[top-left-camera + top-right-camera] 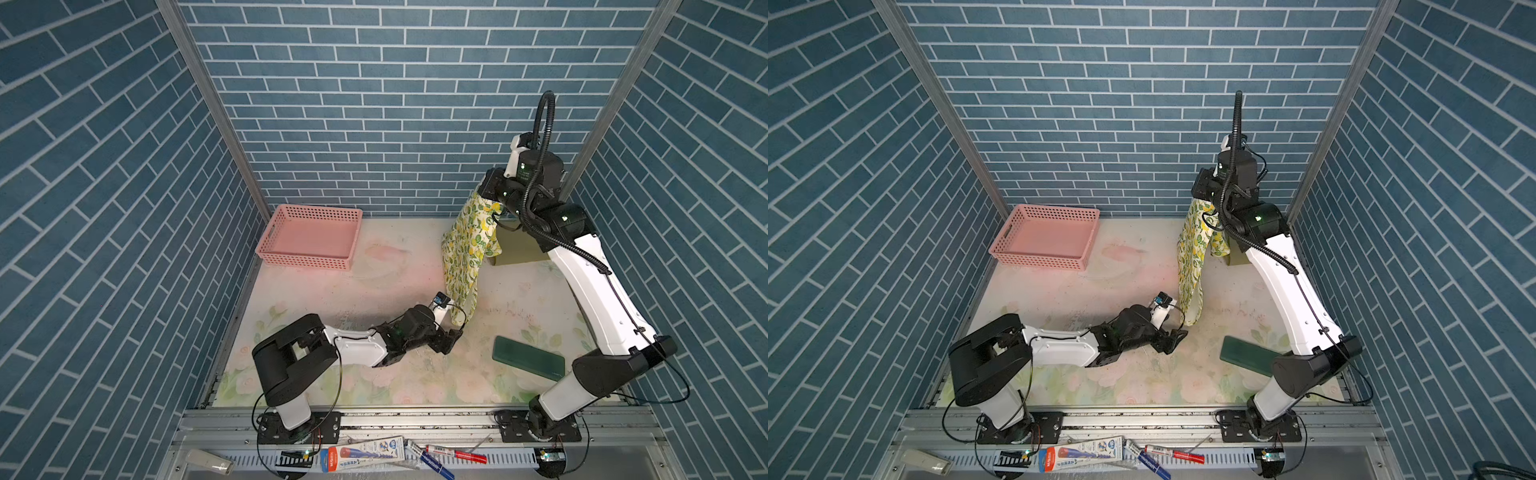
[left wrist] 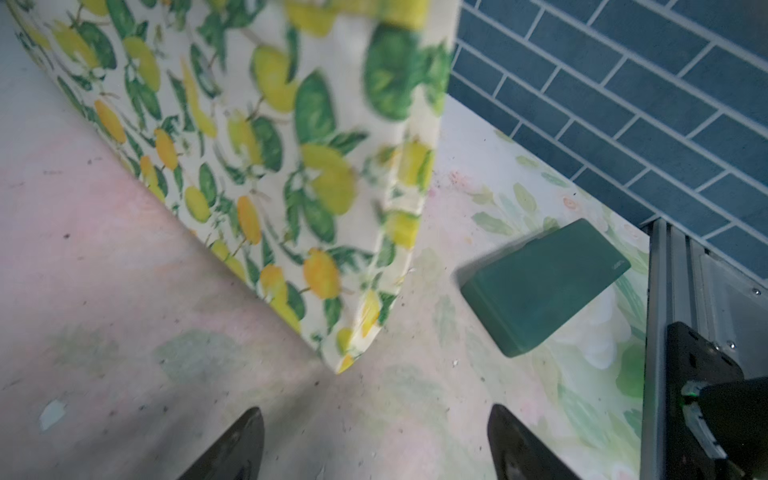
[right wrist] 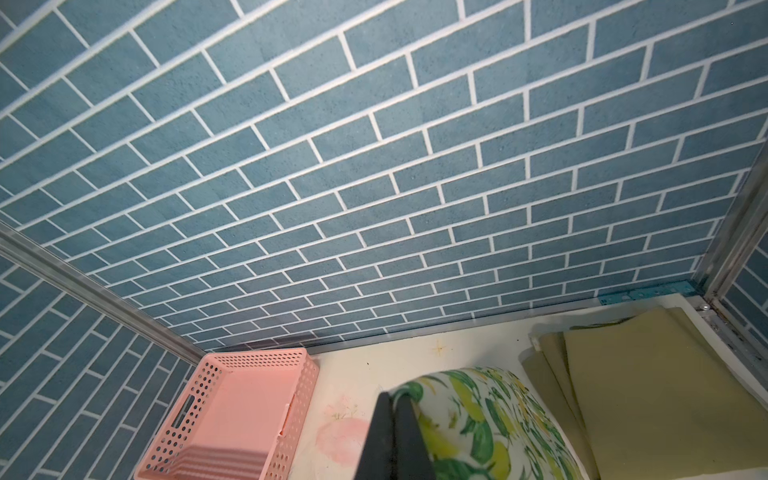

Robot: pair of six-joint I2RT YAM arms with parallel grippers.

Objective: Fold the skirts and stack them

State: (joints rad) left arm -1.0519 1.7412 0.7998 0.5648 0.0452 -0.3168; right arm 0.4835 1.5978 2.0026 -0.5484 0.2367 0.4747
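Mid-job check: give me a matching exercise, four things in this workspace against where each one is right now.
1. white lemon-print cloth skirt
2. plain olive green cloth skirt
3. dark green flat rectangular block
4. pink perforated plastic basket

A. standing at the far left
B. hanging from the shut right gripper
C. lying flat in the far right corner
D. lying at the near right

Pairs: 1-B, 2-C, 3-D, 4-A.

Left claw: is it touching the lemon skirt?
Apart. Left wrist view shows bare table between the open left claw and the lemon skirt's hanging corner.
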